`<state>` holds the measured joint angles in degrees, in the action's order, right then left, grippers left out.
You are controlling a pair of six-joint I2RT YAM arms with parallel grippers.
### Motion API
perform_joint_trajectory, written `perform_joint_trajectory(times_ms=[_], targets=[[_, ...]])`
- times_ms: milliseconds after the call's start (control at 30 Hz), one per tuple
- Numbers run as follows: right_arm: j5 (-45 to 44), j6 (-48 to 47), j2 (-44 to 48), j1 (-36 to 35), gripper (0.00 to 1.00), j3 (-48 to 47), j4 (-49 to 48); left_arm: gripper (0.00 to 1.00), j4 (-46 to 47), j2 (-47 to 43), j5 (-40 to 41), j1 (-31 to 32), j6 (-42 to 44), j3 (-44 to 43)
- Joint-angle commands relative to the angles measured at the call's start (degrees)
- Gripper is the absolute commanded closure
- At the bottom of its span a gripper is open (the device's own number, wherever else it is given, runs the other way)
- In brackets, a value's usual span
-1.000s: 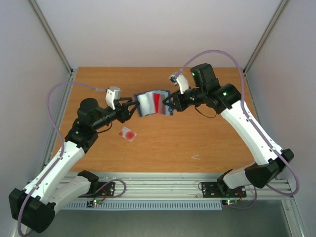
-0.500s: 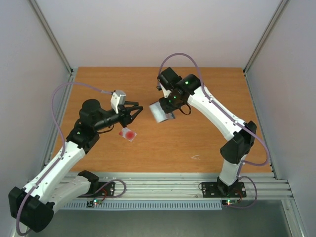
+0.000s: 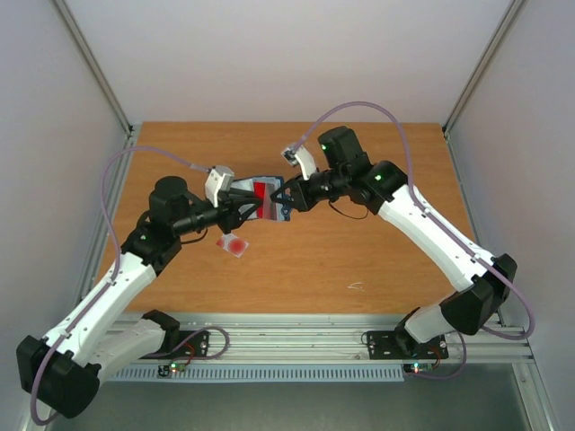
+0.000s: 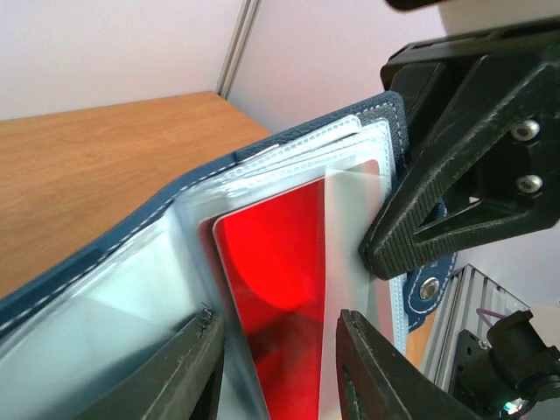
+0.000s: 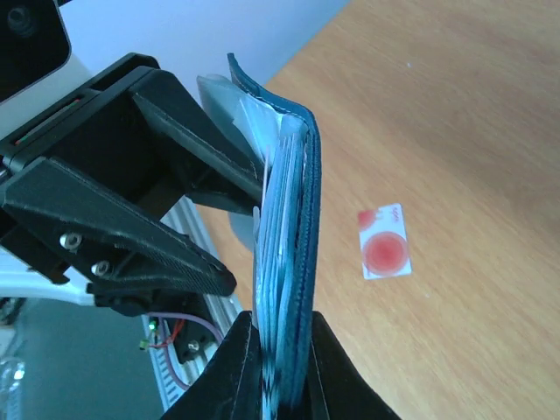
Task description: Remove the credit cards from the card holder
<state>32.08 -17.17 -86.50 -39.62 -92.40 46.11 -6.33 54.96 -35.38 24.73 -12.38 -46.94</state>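
The bench [image 3: 377,260] carries one loose thing only: a pale card with a red circle [image 3: 233,243], lying flat near the left arm. Above it, clear of the wood, the card holder [image 5: 302,219] hangs open between the two arms. The right claw [image 5: 278,367] is clamped tight on the holder's right edge, one finger on each side of the stacked pockets.

The left claw [image 4: 276,350] is part open, with nothing in it. Its two fingers stand either side of the red card [image 4: 271,280], which sits in a clear pocket on the open leaf.

The holder looks soft and floppy – thin cover, limp plastic sleeves – so it will likely bend away unless it is held firmly near the pocket being emptied. The red card seems light, stiff and glossy, probably slippery against hard fingers. The best hold is likely its exposed edge at the pocket mouth, pinched flat across both faces and drawn straight along the sleeve, without catching the film. The other cards in the holder are only partly visible.
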Motion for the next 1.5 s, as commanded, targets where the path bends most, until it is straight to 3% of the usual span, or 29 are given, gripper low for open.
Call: perform_joint_trajectory(times_ms=[0, 233, 467, 600, 700, 933, 1000, 1267, 1367, 1467], targets=[[14.34, 1.91, 4.46, 2.76, 0.99, 6.19, -16.07, 0.64, 0.84, -1.25, -0.96, -1.95, -1.09, -1.68], [21.61, 1.19, 6.52, 3.56, 0.99, 7.91, -21.4, 0.64, 9.77, -1.07, -11.95, -2.32, -4.93, -0.98], [23.93, -1.99, 9.64, 3.49, 0.99, 10.04, -23.71, 0.58, 12.68, -0.63, -10.08, -4.23, -11.6, -1.89], [23.62, -1.8, 9.15, 3.5, 0.99, 9.84, -24.61, 0.61, 22.49, 0.19, -18.48, -3.66, -15.91, -1.52], [21.74, -1.75, 7.69, 3.46, 0.99, 8.69, -24.93, 0.68, 22.9, 1.02, -21.42, -1.89, -16.12, -3.22], [18.19, -3.61, 6.53, 3.39, 0.99, 8.04, -23.32, 0.99, 24.28, 1.73, -23.09, -1.09, -16.44, -4.56], [17.41, -4.36, 6.64, 3.4, 0.99, 8.24, -22.46, 1.0, 24.79, 1.73, -23.24, -1.0, -16.61, -4.48], [19.86, -4.75, 7.52, 6.41, 0.99, 9.07, -21.02, 0.99, 26.85, 1.03, -23.84, -2.3, -18.89, -4.29], [20.58, -6.01, 6.04, 6.43, 0.99, 6.28, -18.33, 0.77, 27.21, 1.86, -24.14, -2.29, -20.03, -4.82], [19.78, -6.83, 5.42, 6.4, 0.99, 5.15, -18.26, 0.69, 27.41, 2.8, -25.09, -2.32, -20.91, -6.62]])
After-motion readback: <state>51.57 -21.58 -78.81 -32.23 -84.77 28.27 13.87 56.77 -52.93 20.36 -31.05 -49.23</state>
